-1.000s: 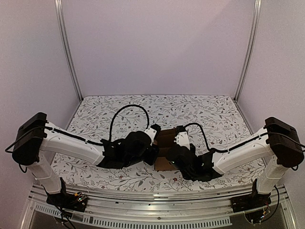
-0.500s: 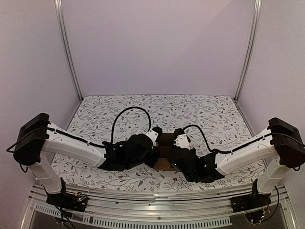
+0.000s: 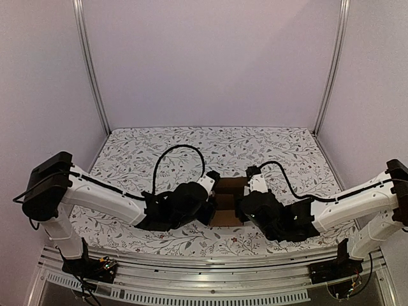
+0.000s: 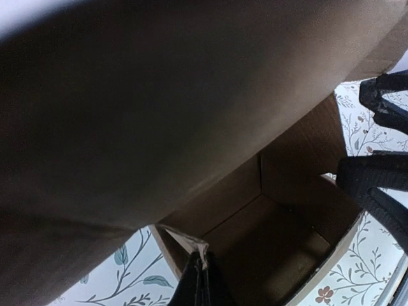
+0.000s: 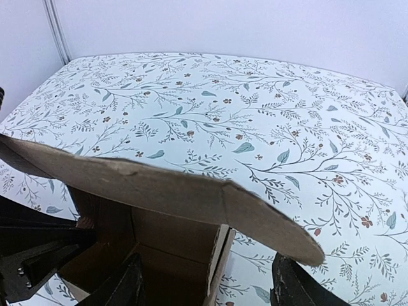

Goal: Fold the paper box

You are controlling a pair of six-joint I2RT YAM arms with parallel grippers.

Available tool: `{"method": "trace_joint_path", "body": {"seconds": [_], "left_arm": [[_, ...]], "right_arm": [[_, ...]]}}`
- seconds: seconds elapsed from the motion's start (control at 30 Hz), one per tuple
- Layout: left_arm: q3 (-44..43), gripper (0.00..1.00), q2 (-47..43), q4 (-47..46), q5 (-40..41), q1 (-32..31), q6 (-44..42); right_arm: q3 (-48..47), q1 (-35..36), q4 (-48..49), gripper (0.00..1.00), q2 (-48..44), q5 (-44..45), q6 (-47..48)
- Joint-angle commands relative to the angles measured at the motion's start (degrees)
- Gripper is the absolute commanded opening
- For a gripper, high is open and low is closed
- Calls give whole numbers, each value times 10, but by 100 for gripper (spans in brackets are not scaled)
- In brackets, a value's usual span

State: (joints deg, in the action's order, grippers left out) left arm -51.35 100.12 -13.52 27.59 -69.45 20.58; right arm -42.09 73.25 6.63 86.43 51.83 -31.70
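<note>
The floral-patterned bench (image 3: 159, 146) carries the brown paper box (image 3: 226, 203), which sits open-topped between the two tools. The right tool (image 5: 205, 288) stands wide, gripping nothing, with the cardboard just ahead of its fingers. The left tool (image 4: 201, 285) is pinched tight on the box's wall edge.

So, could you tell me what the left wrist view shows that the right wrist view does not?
Only the left wrist view shows the left gripper shut on a wall edge of the paper box, looking into the box from close up. Only the right wrist view shows the flowered table stretching to its far edge, and the rounded edge of a flap crossing the picture. Both show the open brown box, some flowered cloth, and the right gripper with its fingers apart.
</note>
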Motion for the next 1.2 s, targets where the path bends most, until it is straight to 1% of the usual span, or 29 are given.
{"method": "trace_joint_path", "body": {"seconds": [0.0,0.13,0.3,0.47,0.57,0.67,0.83,0.93,1.1,1.17], "left_arm": [[18,0,25,14,1,-10,-6],[22,0,39,-22,13,-15,-29],[38,0,56,-90,27,-20,-59],[38,0,79,-128,39,-23,-78],[36,0,92,-147,50,-26,-93],[35,0,103,-160,63,-30,-109],[35,0,115,-191,77,-36,-140],[34,0,124,-203,93,-39,-153],[26,0,137,-206,113,-43,-162],[23,0,141,-206,120,-45,-162]], "right_arm": [[20,5,-54,69,-55,-4,-2],[28,5,-93,72,-100,-5,11],[23,3,-138,73,-159,-24,54],[-11,-9,-188,73,-212,-49,98],[-37,-24,-200,72,-225,-81,118],[-73,-47,-218,71,-222,-119,125],[-128,-97,-246,65,-194,-194,115],[-160,-118,-258,61,-162,-219,105],[-208,-125,-258,54,-95,-235,107],[-223,-133,-257,48,-65,-246,108]]}}
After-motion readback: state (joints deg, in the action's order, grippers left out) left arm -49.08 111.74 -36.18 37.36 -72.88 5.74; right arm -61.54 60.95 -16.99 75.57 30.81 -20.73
